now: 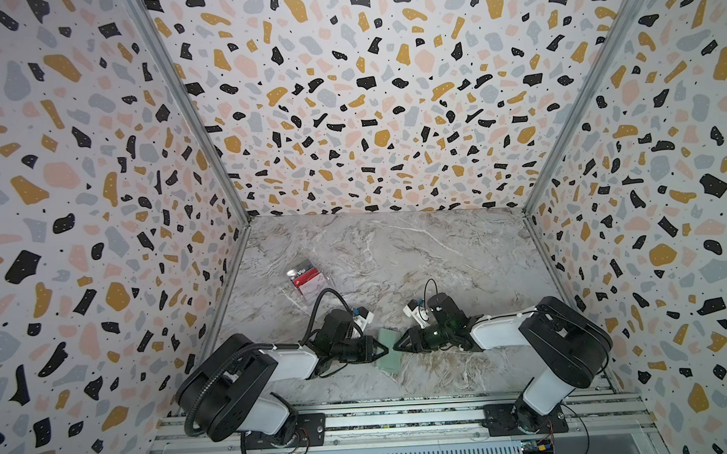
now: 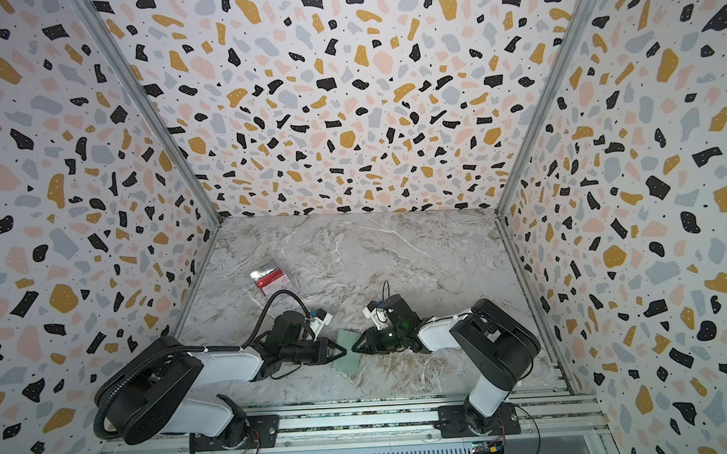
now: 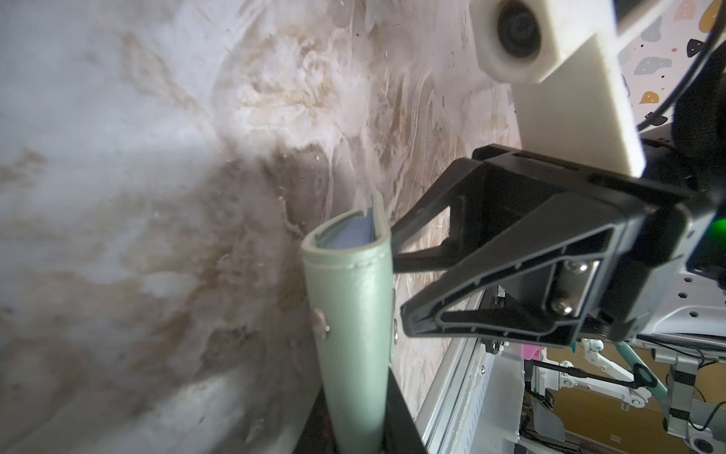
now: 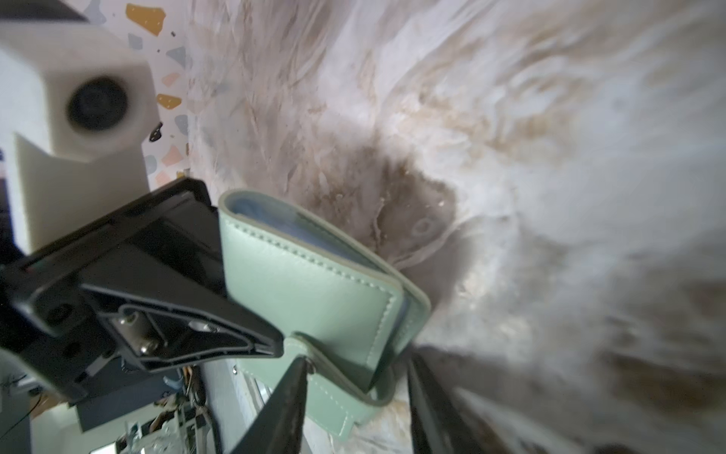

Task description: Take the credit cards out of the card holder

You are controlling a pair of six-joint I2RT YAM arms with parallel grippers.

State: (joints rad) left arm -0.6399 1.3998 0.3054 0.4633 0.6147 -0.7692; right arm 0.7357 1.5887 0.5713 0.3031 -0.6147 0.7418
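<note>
Clamping holder (image 1: 388,361) with left gripper (image 1: 385,351). Straddling its edge with right gripper (image 1: 396,347), jaws apart.

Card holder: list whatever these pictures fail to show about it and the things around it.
- Cards inside the card holder: the covers are nearly shut, and the wrist views show only bluish sleeve edges.
- Grip of the left gripper: its fingers flank the holder, but the left wrist view's bottom edge cuts them off, and the top views are too small.
- Contents of the clear box: too small in both top views to count the cards.
</note>
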